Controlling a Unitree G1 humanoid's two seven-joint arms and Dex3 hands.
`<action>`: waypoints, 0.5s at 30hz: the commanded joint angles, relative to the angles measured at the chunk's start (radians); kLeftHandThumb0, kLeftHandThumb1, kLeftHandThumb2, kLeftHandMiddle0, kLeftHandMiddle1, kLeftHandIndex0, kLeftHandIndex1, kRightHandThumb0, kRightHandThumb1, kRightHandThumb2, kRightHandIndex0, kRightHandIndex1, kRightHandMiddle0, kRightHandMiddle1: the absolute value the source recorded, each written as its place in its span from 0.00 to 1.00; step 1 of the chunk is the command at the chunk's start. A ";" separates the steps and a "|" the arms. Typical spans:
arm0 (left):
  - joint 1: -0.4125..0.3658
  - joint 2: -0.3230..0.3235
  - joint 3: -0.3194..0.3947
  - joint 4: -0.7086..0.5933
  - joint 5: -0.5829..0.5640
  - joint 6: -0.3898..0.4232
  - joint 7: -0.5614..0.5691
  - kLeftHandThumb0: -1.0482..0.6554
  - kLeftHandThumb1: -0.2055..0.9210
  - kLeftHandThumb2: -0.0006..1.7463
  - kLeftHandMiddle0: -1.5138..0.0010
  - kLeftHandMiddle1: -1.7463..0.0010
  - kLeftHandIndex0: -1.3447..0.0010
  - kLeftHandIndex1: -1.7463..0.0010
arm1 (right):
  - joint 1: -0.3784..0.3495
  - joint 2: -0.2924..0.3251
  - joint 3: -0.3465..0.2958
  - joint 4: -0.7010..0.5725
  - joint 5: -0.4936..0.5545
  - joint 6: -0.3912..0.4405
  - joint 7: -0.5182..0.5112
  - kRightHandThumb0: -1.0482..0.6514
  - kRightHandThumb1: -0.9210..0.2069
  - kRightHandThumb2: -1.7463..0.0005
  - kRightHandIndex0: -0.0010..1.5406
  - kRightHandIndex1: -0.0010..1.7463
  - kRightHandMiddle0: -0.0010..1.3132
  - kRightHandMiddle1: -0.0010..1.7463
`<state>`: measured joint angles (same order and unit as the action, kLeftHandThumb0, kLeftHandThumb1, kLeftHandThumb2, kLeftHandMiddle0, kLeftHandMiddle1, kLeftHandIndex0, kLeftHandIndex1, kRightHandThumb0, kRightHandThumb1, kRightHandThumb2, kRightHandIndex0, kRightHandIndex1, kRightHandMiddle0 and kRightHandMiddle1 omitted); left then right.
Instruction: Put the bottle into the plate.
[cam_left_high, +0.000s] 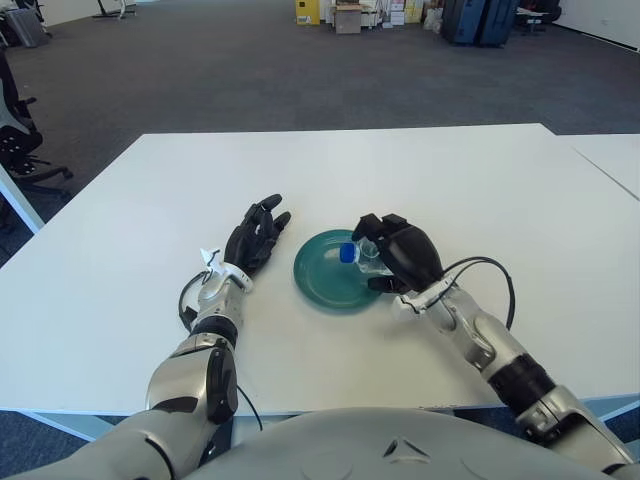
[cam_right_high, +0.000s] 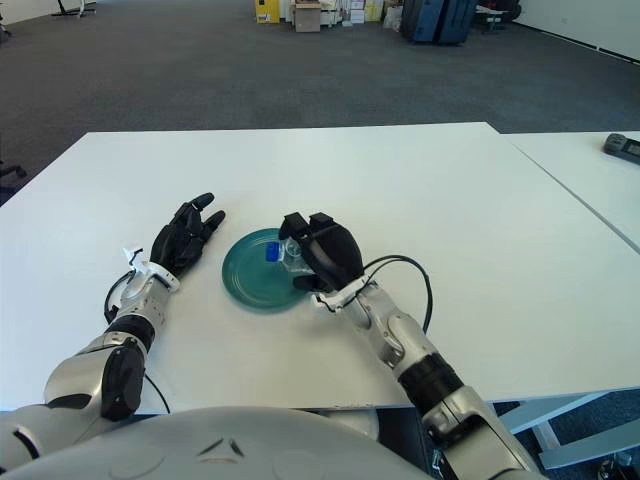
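**Right hand holds the bottle over the plate's right side**

Right hand (cam_left_high: 400, 255), black and smooth-shelled, is curled around the bottle (cam_left_high: 362, 254), its fingers wrapped over the clear plastic body. The bottle lies tilted nearly flat in the grasp, its blue cap (cam_left_high: 347, 253) pointing left toward the middle of the plate (cam_left_high: 318, 272). Hand and bottle sit over the plate's right half; whether the bottle touches the plate surface cannot be told. A thin black cable (cam_left_high: 490, 268) loops out from the wrist and arcs over the silver forearm toward the right.

The plate is round, shallow and glossy teal, with a low raised rim, lying flat on the table (cam_left_high: 400, 170). Its left half shows bare.

Left hand (cam_left_high: 253, 238) shows just to the left of the plate, apart from its rim, with its black fingers stretched out and relaxed, pointing far and slightly right, holding nothing. A small white fitting sits at its wrist above the silver forearm.

The table is a matte white rectangular top. Broad bare surface runs to the far edge and out to both sides of the hands. At the right, a narrow gap separates it from a second white tabletop (cam_left_high: 610, 155). Beyond the far edge lies dark grey carpet (cam_left_high: 250, 70).
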<state>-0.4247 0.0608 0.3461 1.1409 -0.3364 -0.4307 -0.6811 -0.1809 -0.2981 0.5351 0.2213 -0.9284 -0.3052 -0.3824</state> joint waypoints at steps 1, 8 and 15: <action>0.015 -0.011 -0.007 0.018 0.011 0.035 0.027 0.24 1.00 0.38 0.68 0.69 0.94 0.47 | -0.087 0.029 0.014 0.057 -0.022 -0.004 -0.013 0.62 0.71 0.11 0.49 1.00 0.40 1.00; 0.016 -0.015 -0.006 0.014 0.008 0.041 0.033 0.23 1.00 0.37 0.69 0.70 0.94 0.47 | -0.142 0.043 0.048 0.138 -0.059 -0.008 -0.055 0.62 0.71 0.11 0.50 1.00 0.40 1.00; 0.020 -0.018 -0.006 0.003 0.006 0.042 0.028 0.23 1.00 0.37 0.70 0.72 0.94 0.47 | -0.185 0.052 0.073 0.162 -0.098 0.003 -0.068 0.62 0.73 0.10 0.51 1.00 0.41 1.00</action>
<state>-0.4270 0.0496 0.3460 1.1295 -0.3366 -0.4213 -0.6675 -0.3124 -0.2474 0.6106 0.3809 -1.0112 -0.3097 -0.4219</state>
